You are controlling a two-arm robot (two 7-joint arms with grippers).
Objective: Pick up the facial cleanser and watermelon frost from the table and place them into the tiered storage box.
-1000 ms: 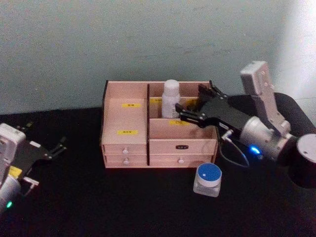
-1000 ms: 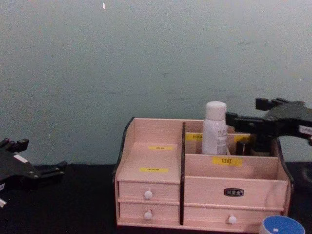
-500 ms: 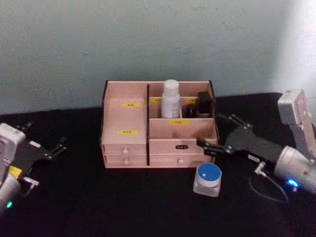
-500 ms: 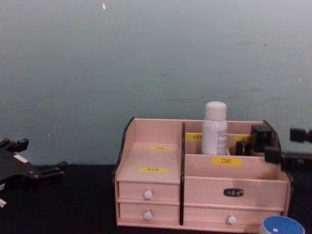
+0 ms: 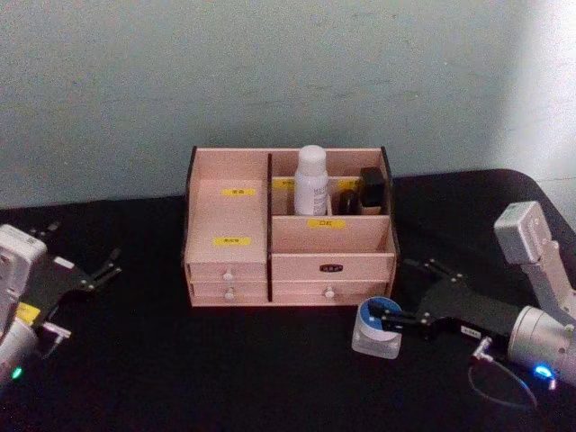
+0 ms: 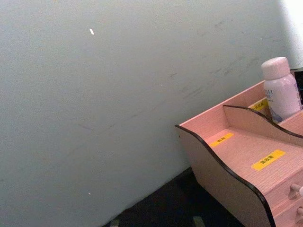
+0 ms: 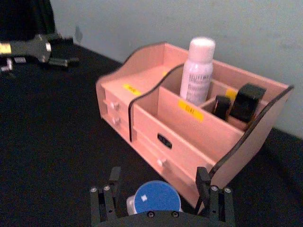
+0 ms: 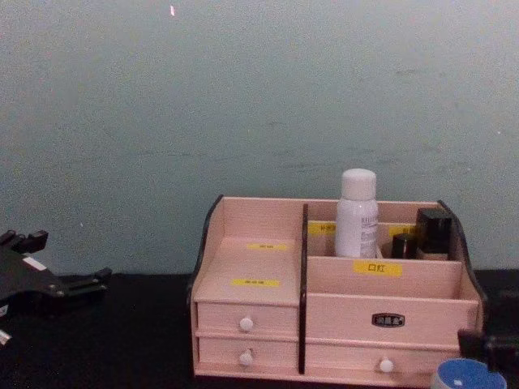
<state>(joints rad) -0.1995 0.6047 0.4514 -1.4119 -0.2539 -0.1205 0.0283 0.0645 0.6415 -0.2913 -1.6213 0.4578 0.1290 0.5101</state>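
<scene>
**tinkr:** so where's the right gripper [image 7: 157,176] at?

**boxbot:** still in the air over the black table [image 5: 225,360], fingers [image 7: 211,201] spread wide but not yet around the blue-lidded jar [image 7: 154,198], so nothing's pinched yet; I'd say it's lining up so one squeeze catches the round body under the lid

**tinkr:** and the jar itself?

**boxbot:** upright, just in front of the tiered storage box [image 5: 225,216], by its front right corner near the drawers; can't tell if it's the cleanser or the frost tbh; a white bottle [image 5: 311,180] and two dark containers [image 5: 372,187] already stand in the back compartments; the front one on that side looks free, so that's probably where it goes; left gripper [image 5: 83,247] is parked far left, fingers apart
</scene>
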